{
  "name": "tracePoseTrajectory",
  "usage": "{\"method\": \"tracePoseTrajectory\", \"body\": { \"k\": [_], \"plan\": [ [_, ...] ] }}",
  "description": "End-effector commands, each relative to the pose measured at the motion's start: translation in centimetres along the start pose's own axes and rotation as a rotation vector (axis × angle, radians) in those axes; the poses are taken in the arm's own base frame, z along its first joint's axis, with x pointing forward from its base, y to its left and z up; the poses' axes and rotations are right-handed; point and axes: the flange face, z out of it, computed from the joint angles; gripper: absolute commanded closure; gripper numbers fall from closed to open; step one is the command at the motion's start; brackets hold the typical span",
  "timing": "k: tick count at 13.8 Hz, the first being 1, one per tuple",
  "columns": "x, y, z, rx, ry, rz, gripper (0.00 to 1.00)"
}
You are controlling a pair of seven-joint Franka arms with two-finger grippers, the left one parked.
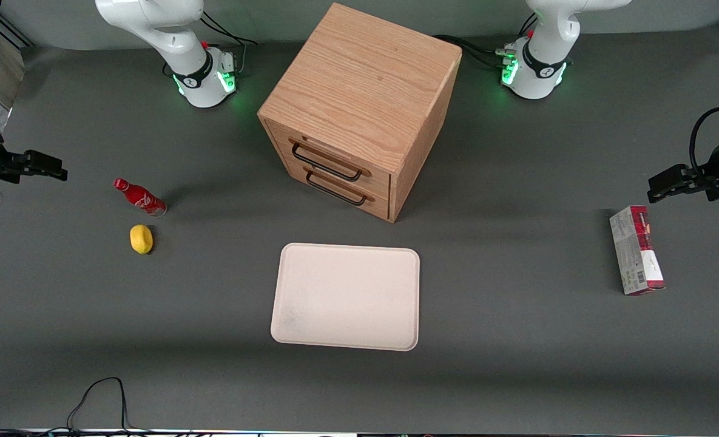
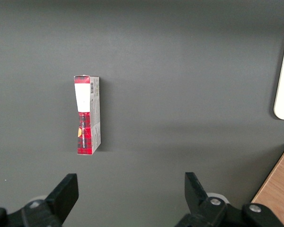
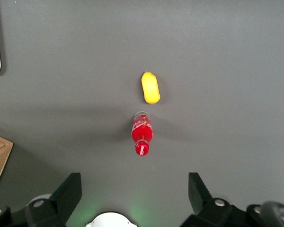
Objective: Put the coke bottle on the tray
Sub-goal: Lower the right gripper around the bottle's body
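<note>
red coke bottle (image 1: 140, 198) — white script, cream tray (image 1: 346, 296), black gripper (image 1: 31, 164)

The grey table (image 1: 517, 364) bears coke bottle (image 1: 140, 198), lemon (image 1: 141, 238), tray (image 1: 347, 295), cabinet (image 1: 359, 109), carton (image 1: 636, 258).

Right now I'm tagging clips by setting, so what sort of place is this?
Most likely a robot lab test bench: a grey table with staged props, a coke bottle standing on it, a tray, a wooden drawer cabinet. The gripper hangs open, high over the bottle.
</note>
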Motion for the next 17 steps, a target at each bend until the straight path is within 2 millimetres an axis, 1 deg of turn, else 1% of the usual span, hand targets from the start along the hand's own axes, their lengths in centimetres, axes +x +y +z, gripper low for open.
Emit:
{"method": "tracePoseTrajectory", "body": {
  "k": [1,2,3,4,5,6,7,9,11,14,17],
  "plan": [
    [-2.5,-0.6,0.0,-0.017,0.009,-0.028,0.00],
    [-3.4,-0.4,0.4,-0.013,0.020,-0.026,0.00],
    [-4.4,-0.5,1.8,-0.007,0.039,-0.028,0.00],
    [-5.4,-0.8,3.7,-0.012,0.064,-0.038,0.00],
    [-6.1,-1.0,6.0,-0.028,0.082,-0.050,0.00],
    [-6.3,-1.2,7.8,-0.034,0.097,-0.055,0.00],
    [-6.4,-0.9,8.8,-0.031,0.101,-0.048,0.00],
    [-6.5,-0.2,9.1,-0.026,0.104,-0.036,0.00],
    [-6.3,-0.1,9.9,-0.025,0.108,-0.036,0.00],
    [-6.2,-0.3,13.9,-0.022,0.152,-0.037,0.00],
    [-6.4,0.0,17.1,-0.021,0.186,-0.035,0.00]
  ]
}}
